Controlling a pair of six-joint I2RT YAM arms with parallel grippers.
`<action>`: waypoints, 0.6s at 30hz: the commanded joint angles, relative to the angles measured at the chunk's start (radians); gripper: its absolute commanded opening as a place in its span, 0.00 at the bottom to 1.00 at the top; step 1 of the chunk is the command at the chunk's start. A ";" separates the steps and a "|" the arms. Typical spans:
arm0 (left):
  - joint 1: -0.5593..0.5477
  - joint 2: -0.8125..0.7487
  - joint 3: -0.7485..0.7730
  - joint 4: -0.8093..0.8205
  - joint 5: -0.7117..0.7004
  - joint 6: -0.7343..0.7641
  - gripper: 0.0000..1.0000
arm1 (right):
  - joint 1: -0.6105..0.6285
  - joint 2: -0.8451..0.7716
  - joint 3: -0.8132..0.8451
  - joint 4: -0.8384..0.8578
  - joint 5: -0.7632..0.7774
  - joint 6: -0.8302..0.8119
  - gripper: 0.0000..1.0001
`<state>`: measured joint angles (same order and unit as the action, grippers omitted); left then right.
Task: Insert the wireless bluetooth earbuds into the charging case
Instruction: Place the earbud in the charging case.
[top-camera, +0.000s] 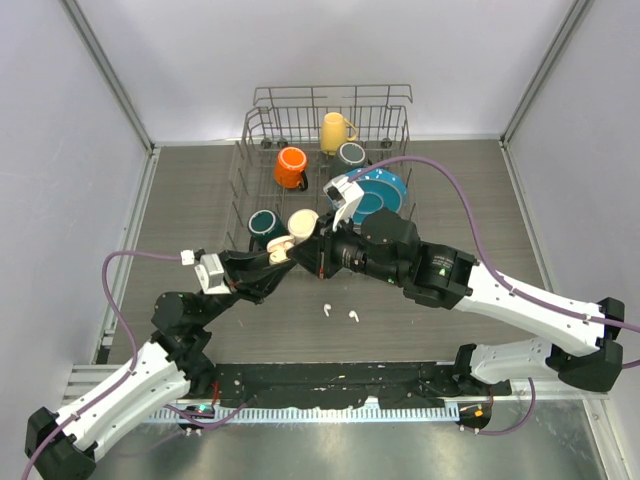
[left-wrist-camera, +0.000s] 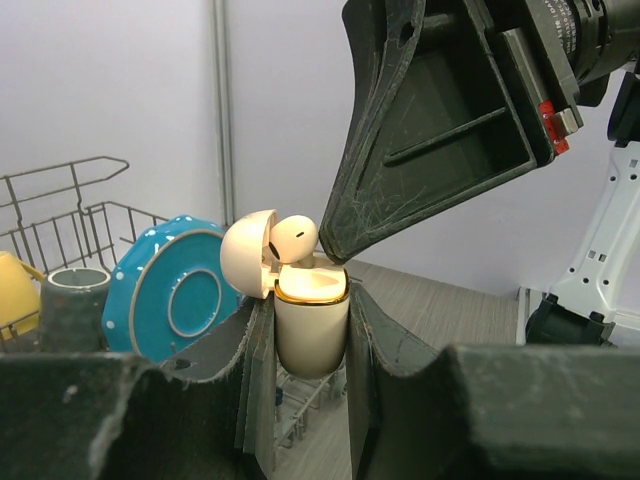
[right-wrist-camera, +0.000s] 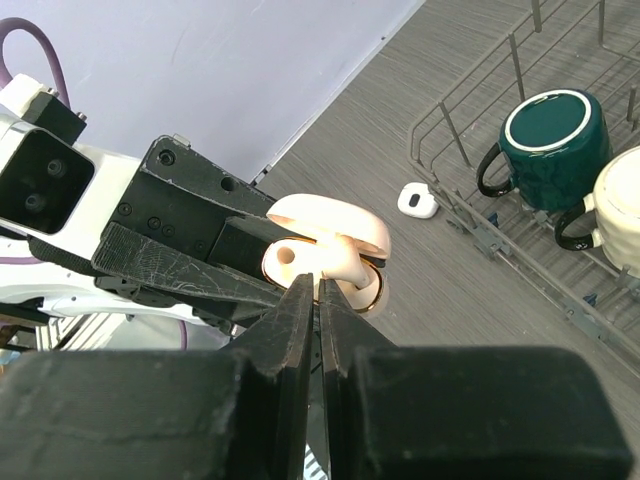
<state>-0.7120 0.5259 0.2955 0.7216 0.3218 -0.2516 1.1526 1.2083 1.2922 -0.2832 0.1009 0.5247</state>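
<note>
Overall: bright, even, diffuse; pale walls (top-camera: 300, 60) nearly washed out.
Glare: hard white strip on the metal rail (top-camera: 330, 412) at the worktop's (top-camera: 200, 200) near edge.
Shadows: soft, faint, under the right arm (top-camera: 520, 300).
Sheen: mild highlights on charging case (left-wrist-camera: 312, 330) and earbud (left-wrist-camera: 296, 238).
Focus: left fingers (left-wrist-camera: 258, 400) and right fingers (right-wrist-camera: 295, 320) blurred close to their lenses; backgrounds sharper.

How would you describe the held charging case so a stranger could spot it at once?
Find the wire dish rack on the table. By its near edge, the left gripper holds the charging case upright. Unlike the small white case lying on the table, it is cream with a gold rim, lid open, an earbud at its mouth.
</note>
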 joint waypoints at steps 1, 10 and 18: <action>0.000 -0.003 0.001 0.078 0.011 -0.002 0.00 | 0.001 -0.032 0.035 0.049 0.017 -0.023 0.12; -0.001 -0.004 -0.009 0.085 -0.001 -0.003 0.00 | 0.001 -0.135 -0.024 0.088 0.071 -0.025 0.27; 0.000 0.008 0.001 0.088 0.028 -0.011 0.00 | 0.001 -0.076 -0.007 0.087 0.074 -0.003 0.42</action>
<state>-0.7120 0.5262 0.2886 0.7517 0.3279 -0.2562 1.1526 1.0931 1.2732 -0.2310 0.1616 0.5133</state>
